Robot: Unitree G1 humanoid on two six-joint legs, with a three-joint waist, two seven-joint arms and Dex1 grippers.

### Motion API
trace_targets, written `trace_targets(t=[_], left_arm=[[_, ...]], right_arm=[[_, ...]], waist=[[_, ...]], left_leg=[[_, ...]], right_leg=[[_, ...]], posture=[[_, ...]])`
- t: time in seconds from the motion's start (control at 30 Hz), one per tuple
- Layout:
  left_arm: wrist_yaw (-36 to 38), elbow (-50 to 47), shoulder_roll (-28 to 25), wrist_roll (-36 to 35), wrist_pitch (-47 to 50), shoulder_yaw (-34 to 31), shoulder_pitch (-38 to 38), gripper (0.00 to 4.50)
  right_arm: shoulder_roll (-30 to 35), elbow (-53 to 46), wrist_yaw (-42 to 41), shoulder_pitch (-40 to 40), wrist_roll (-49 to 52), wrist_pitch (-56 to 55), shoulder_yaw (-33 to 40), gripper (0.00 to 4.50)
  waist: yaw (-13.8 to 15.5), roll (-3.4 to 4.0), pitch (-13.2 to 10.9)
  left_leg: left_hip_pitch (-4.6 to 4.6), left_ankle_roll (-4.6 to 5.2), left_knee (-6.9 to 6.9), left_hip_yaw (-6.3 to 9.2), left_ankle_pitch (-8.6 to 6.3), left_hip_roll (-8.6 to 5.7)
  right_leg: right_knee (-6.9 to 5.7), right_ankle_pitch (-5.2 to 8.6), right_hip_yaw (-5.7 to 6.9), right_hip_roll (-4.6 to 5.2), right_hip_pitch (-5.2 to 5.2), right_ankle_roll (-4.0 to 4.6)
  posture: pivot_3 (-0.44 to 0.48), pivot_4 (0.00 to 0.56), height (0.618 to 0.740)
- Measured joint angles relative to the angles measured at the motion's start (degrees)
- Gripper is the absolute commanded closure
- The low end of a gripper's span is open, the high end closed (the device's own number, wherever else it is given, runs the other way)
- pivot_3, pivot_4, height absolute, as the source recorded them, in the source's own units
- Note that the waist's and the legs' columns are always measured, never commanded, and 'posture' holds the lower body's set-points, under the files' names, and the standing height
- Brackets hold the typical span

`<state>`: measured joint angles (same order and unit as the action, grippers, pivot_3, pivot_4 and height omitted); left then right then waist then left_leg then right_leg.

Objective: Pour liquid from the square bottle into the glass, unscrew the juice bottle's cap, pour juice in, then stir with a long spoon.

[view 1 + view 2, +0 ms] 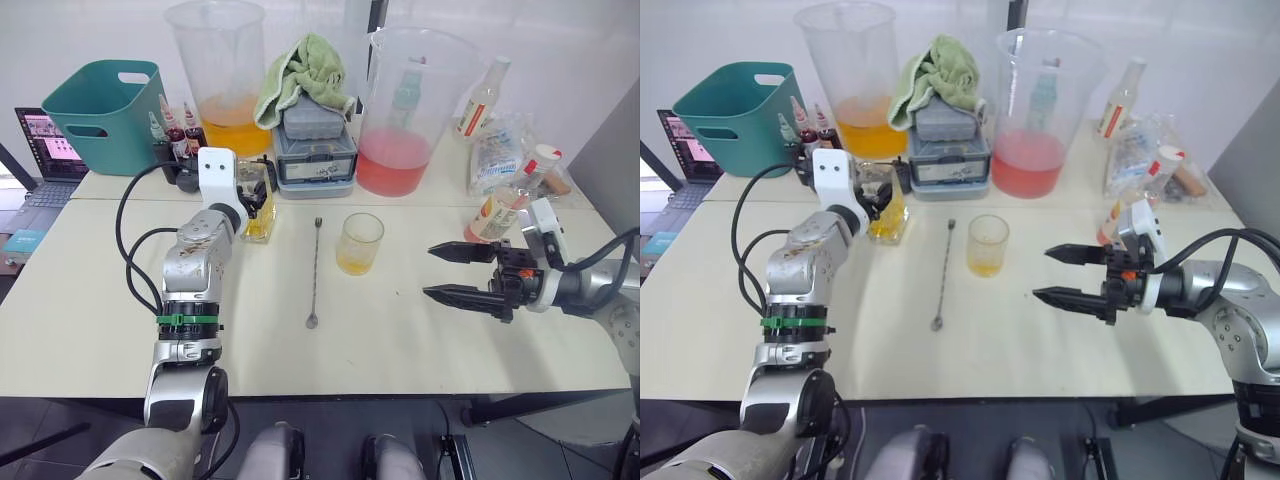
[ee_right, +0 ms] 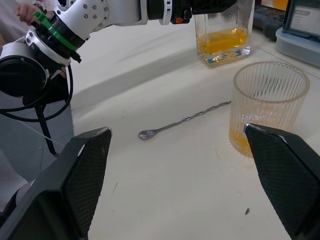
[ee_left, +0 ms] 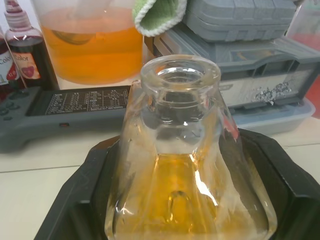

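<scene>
Pale bench [image 1: 420,350]: your left gripper [image 1: 258,200] is clasping the square bottle [image 1: 258,212], upright; right fingers [image 1: 462,295] are gaping. Juice comes next, judging by the part-filled glass [image 1: 359,243]; release gently.

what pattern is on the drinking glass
Vertical ribbing on clear glass, best seen in the right wrist view.

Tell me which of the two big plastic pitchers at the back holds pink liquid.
The right-hand pitcher, beside the grey box; the left pitcher holds orange liquid.
</scene>
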<state>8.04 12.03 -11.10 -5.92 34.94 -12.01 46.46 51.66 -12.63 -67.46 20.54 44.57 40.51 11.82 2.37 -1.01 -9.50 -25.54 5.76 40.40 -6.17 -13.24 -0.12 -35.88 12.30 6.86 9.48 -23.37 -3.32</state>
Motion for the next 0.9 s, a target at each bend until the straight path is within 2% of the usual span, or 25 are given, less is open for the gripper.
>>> trace_targets(t=[0.37, 0.43, 0.5, 0.9], left_arm=[[-0.5, -1.4, -0.8, 0.6, -2.2, 3.3, -2.2, 1.71], [-0.6, -1.4, -0.9, 0.6, -2.1, 3.5, -2.2, 0.68], [-0.7, -1.7, -0.9, 0.6, -2.1, 3.7, -2.4, 0.03], [-0.3, -5.9, -1.8, -1.3, -4.8, 2.6, -1.8, 0.03]], right_arm=[[0.0, 0.8, -0.6, 0.8, -0.6, 0.0, 0.0, 0.00], [0.0, 0.8, -0.6, 0.8, -0.6, 0.0, 0.0, 0.00], [0.0, 0.8, -0.6, 0.8, -0.6, 0.0, 0.0, 0.00], [-0.1, 0.8, -0.2, 1.6, -0.6, 0.0, -0.1, 0.00]], waist=[[0.0, 0.00, 0.0], [0.0, 0.00, 0.0], [0.0, 0.00, 0.0], [0.1, 0.00, 0.0]], left_leg=[[0.02, 0.00, 0.00, 0.01, -0.01, 0.00], [0.02, 0.00, 0.00, 0.01, -0.01, 0.00], [0.03, -0.01, 0.00, 0.01, -0.01, 0.01], [0.06, -0.01, 0.00, 0.01, -0.01, 0.00]], right_leg=[[0.03, 0.00, -0.01, 0.02, 0.00, 0.00], [0.03, 0.00, -0.01, 0.02, 0.00, 0.01], [0.04, 0.00, -0.02, 0.02, 0.00, 0.01], [0.10, 0.00, -0.02, 0.08, 0.00, 0.01]], posture=[[0.000, 0.150, 0.739], [0.000, 0.150, 0.739], [0.000, 0.150, 0.739], [0.000, 0.150, 0.739]])
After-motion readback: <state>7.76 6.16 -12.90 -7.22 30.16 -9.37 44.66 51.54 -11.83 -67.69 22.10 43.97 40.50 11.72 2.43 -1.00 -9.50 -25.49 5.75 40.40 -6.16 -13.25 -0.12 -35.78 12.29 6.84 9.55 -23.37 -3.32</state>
